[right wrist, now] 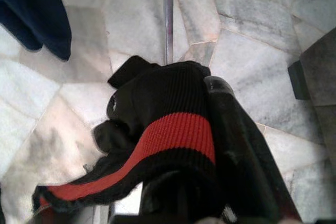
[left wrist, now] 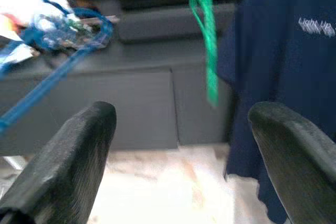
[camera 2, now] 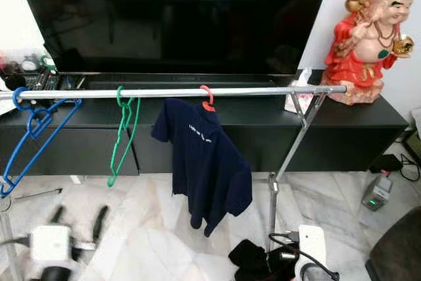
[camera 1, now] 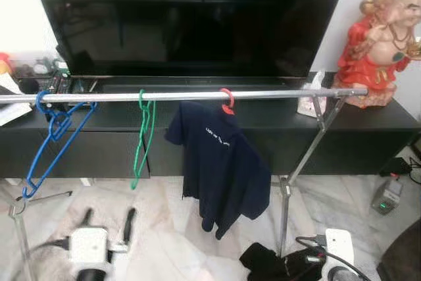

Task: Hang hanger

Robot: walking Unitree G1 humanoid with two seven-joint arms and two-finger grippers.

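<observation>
silver steel makes up the long drying rail (camera 1: 197,95) that runs across the left eye view in front of a low black tv cabinet (camera 1: 368,120) and a big dark television screen (camera 1: 191,18). on the rail hang a blue wire hanger (camera 1: 54,137) at the robot's left, a green plastic hanger (camera 1: 143,137) next to it, and a red-hooked hanger (camera 1: 227,102) carrying a navy blue t-shirt with small white lettering (camera 1: 220,162). a red and gold laughing figurine (camera 1: 381,44) stands on the cabinet at the right. low in this view the left gripper (camera 1: 106,222) hangs over the pale marble floor (camera 1: 171,241), its two black fingers spread apart with nothing between them.

in the right eye view the same row of hangers sits on the rail, and the right gripper (camera 2: 263,261) is at the bottom edge beside the rack's slanted leg (camera 2: 289,156), bundled in dark cloth.

the left wrist view shows its two fingers (left wrist: 73,156) wide apart and empty, pointing toward the green hanger and the t-shirt.

the right wrist view shows the fingers clamped on a black knitted garment with a red stripe (right wrist: 157,135), held above the marble floor near the rack's upright.
</observation>
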